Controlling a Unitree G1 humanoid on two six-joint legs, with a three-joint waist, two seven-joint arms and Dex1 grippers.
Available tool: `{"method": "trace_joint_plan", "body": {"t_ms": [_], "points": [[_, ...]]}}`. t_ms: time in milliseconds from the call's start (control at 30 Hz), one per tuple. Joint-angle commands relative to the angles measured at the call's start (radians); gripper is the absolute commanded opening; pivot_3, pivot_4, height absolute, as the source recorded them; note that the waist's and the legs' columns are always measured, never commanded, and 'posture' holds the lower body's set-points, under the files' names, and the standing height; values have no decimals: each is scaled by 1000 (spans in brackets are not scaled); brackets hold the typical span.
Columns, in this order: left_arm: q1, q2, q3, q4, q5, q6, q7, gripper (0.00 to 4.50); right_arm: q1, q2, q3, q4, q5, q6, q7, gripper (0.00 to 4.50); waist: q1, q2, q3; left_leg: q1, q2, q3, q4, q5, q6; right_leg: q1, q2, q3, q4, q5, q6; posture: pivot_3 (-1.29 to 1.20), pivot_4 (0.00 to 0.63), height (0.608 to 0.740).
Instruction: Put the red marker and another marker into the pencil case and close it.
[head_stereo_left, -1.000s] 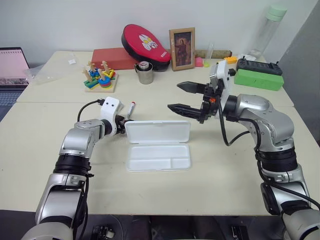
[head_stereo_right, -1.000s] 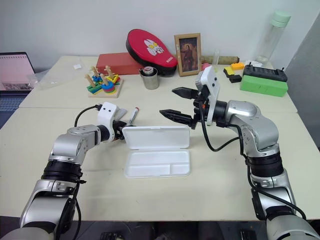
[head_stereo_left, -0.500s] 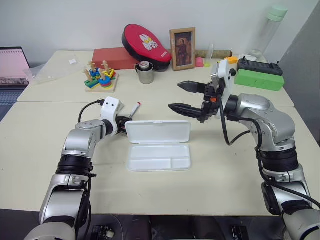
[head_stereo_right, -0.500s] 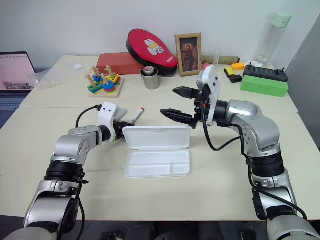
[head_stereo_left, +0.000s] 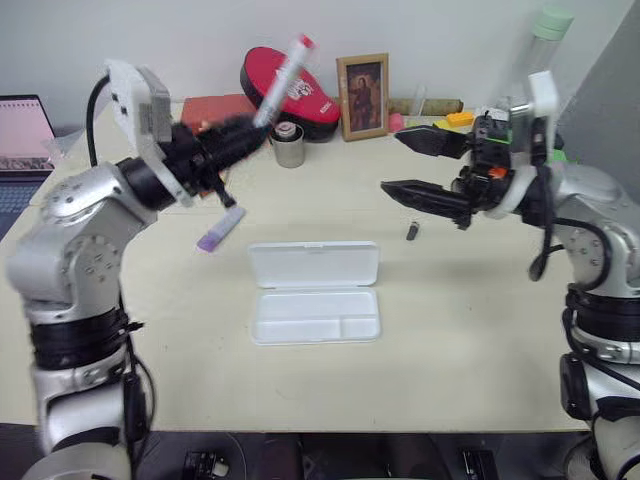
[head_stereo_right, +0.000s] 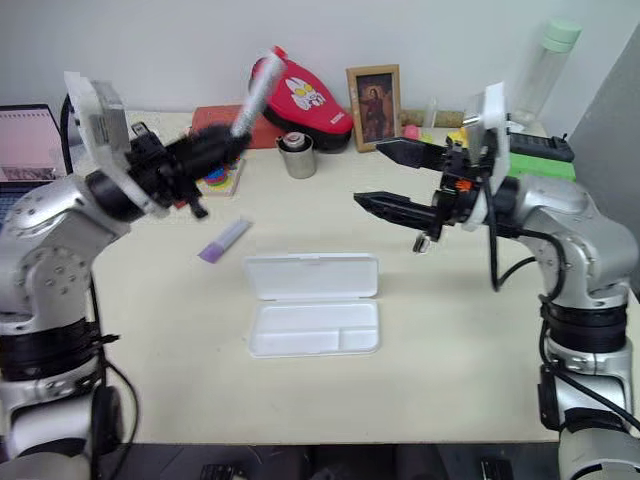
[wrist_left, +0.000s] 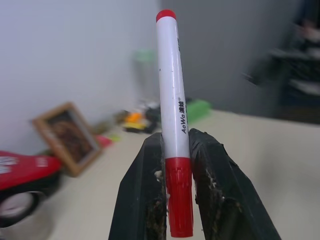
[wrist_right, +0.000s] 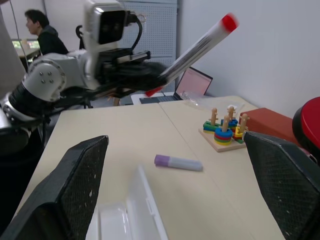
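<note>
Upper left of the left eye view, the left gripper (head_stereo_left: 238, 138) is raised above the table (head_stereo_left: 450, 330), clamped on the red marker (head_stereo_left: 283, 80), whose barrel slants up toward the top centre. Below it the lilac marker (head_stereo_left: 220, 229) lies flat on the table, left of the pencil case (head_stereo_left: 315, 292), which sits open at mid frame, tray empty. At the right the right gripper (head_stereo_left: 408, 163) hangs level above the table with its jaws spread wide, holding nothing.

From the left wrist view, the fingers (wrist_left: 142, 195) pinch the red marker (wrist_left: 171, 110) just where the red cap meets the white barrel, most of the pen standing free above them. It looks light, stiff and smooth, so a grip this near one end could let it swivel; mid-barrel would likely be steadier.

Across the right wrist view, the lilac marker (wrist_right: 178, 162) lies at mid frame; short and flat-sided, it should not roll, best pinched across its flat faces.
</note>
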Motion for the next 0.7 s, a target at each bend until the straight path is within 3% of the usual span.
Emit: {"method": "trace_joint_plan", "body": {"t_ms": [33,100,200,433,700], "points": [[125,162,-121,-143,50,11,-145,429,39,-54,-8,-42,-2,-20,33,4500,-2,0,0,0,0,0,0,0,0,0,0,0,0,0,0,0,150,740],[195,233,-209,-135,160,-58,-175,429,62,-68,-2,-53,-4,-23,37,4500,2,2,1,1,0,2,0,0,0,1,0,2,-1,0,0,0,150,740],[227,249,-295,-76,265,-133,-190,429,85,-74,22,-67,-22,-29,27,4500,4,2,1,1,0,2,0,0,0,0,0,2,0,0,0,0,150,740],[132,141,-453,111,436,-333,-244,429,128,-92,87,-96,-83,-49,19,4500,9,2,1,-2,0,2,0,0,0,-2,0,2,-1,0,0,0,150,740],[84,67,-503,209,497,-379,-301,429,151,-100,77,-138,-73,-35,-10,4500,5,2,1,-2,0,1,0,0,0,-2,0,1,-1,0,0,0,150,740]]}}
